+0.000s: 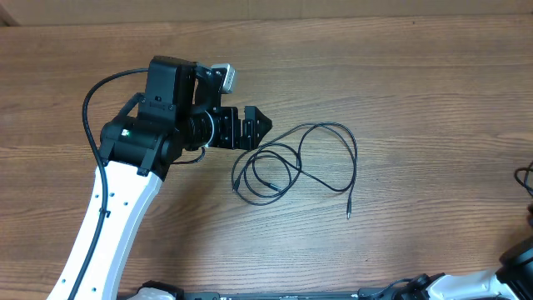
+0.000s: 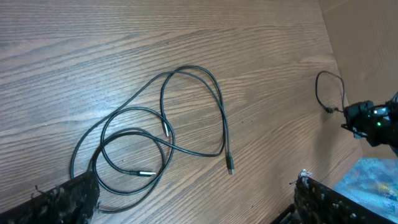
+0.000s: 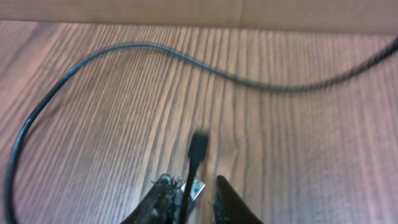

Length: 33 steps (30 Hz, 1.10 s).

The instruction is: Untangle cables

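Thin black cables [image 1: 291, 162] lie in loose overlapping loops mid-table, with one plug end [image 1: 348, 215] stretched toward the front. The left wrist view shows the same loops [image 2: 168, 124] and three silvery plug tips. My left gripper [image 1: 260, 125] is open and empty, just left of the loops. In its own view [image 2: 193, 208] one finger sits over the loops' edge. My right gripper [image 3: 198, 202] is near the table's right edge, also seen from the left wrist [image 2: 367, 118]. It is slightly open and opening around another black cable [image 3: 198, 152], with a silvery-blue plug [image 3: 196, 188] between the fingers.
A short piece of black cord [image 1: 526, 179] shows at the table's right edge. A cardboard wall [image 2: 373, 37] stands beyond that edge. The wooden tabletop [image 1: 416, 92] stretches around the loops.
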### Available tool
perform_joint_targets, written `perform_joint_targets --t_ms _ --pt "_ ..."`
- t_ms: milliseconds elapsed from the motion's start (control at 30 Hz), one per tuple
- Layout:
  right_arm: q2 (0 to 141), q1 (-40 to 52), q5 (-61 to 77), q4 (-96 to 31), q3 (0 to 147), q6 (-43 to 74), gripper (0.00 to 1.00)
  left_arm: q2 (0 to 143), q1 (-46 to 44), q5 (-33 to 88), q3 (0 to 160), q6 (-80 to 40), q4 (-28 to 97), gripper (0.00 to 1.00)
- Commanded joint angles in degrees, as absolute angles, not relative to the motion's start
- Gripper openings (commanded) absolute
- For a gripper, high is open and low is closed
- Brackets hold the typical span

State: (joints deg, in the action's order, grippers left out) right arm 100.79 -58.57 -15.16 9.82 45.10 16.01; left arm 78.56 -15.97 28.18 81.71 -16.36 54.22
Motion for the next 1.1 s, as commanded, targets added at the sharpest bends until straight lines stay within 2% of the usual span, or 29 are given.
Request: perform_joint_targets --t_ms 0,67,200,400,533,633,833,967,1067 --pt "100.0 -59.5 -2.1 6.8 48.5 23.1 0.32 78.8 -15.8 27.9 82.7 -15.9 54.0 1.00" --pt "100.0 -59.6 1.8 2.2 50.6 25.7 0.51 78.8 -15.8 27.9 82.7 -15.9 54.0 1.00" --pt "100.0 -59.4 10.9 -8.8 54.2 32.7 1.00 78.8 -15.8 27.9 82.7 -15.9 54.0 0.99" --pt "99.1 -59.4 14.2 -28.4 57.9 46.2 1.00 78.8 -15.8 27.9 82.7 -15.9 54.0 1.00" --pt "97.5 -59.4 20.6 -37.3 58.1 47.9 1.00 78.8 -15.8 27.9 82.7 -15.9 54.0 1.00" --pt "96.8 -58.5 27.0 -42.5 58.1 42.5 1.00 78.8 -15.8 27.9 82.7 -15.9 54.0 1.00" --pt "92.0 -52.6 28.9 -49.5 58.1 34.3 1.00 78.8 -15.8 27.9 82.7 -15.9 54.0 0.99" --pt "85.8 -46.4 41.7 -51.2 58.1 24.3 1.00 78.8 -15.8 27.9 82.7 -15.9 54.0 0.99" --pt "80.8 -43.0 48.2 -51.1 57.6 22.2 1.00 78.8 -15.8 27.9 82.7 -15.9 54.0 1.00"
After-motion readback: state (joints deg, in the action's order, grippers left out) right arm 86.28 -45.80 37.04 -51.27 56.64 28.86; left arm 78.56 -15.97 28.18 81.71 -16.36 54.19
